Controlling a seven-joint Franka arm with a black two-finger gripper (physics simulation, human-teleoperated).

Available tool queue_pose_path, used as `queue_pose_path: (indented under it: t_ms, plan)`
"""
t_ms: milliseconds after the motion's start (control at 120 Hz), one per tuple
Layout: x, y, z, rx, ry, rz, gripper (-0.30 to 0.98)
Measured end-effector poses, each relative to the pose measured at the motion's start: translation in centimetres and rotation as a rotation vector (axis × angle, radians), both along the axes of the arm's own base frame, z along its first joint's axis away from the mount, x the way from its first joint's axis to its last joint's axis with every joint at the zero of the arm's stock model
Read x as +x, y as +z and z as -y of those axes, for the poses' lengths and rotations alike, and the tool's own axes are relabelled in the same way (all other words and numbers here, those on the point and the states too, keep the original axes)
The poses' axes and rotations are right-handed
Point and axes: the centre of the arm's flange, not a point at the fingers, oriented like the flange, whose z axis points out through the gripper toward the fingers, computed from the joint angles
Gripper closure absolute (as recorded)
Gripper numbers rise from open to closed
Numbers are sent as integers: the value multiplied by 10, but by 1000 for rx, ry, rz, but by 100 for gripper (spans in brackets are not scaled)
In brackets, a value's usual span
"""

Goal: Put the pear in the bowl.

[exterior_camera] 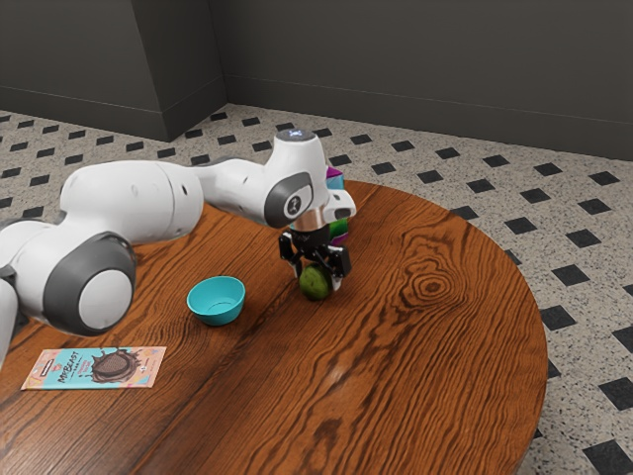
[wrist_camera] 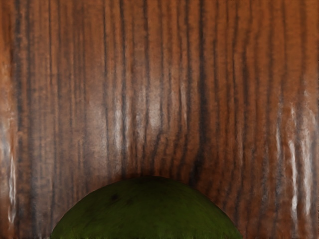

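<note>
1. Tool and pear. The tool [exterior_camera: 316, 274] points down at the pear [exterior_camera: 316, 285], which lies between its fingers, low against the table [exterior_camera: 445, 346]. From where I stand, I cannot tell how far open the tool is or whether it has hold of the fruit.
2. Slip hazard. Rounded, apparently smooth skin offers little flat area for purchase; an off-centre or loose grasp could let the pear squirt out or roll on lifting.
3. Rim hazard. The bowl [exterior_camera: 216, 317] stands empty and upright, apart from the tool on the arm's base side. A carry made too low would probably strike its rim, sliding or tipping so light-looking a vessel.
4. Release hazard. The bowl's mouth is only modestly wider than the fruit; letting go off-centre might leave the pear on the rim or send it over.
5. Neighbour hazard. A multicoloured block [exterior_camera: 340, 228] stands close behind the tool; a stray sideways swing could knock it.
6. Materials and shapes. Pear: plump, dark green, mottled. Bowl: turquoise, smooth, steep-walled, round-mouthed. Table: round, reddish-brown, with dark streaked grain, a ringed knot and glossy highlights. Wrapper [exterior_camera: 146, 362]: flat, rectangular, printed in pale blue and peach, lying beyond the bowl from the tool. Floor [exterior_camera: 593, 322]: speckled pale stone with dark diamond insets.
</note>
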Motion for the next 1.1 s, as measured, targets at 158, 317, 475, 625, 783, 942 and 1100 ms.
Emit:
queue_pose_path:
  t_ms: [158,317,475,625,783,942,1100]
  plan:
    - [-1,2,-1,3,1,-5,13]
    - [-1,2,-4,9,2,-13,21]
    - [-2,5,-5,13,3,-14,26]
    - [-1,19,-5,17,4,-2,30]
    - [-7,70,-9,30,5,27,34]
    - [-26,104,-34,62,33,9,36]
    - [-51,118,-74,99,84,-32,36]
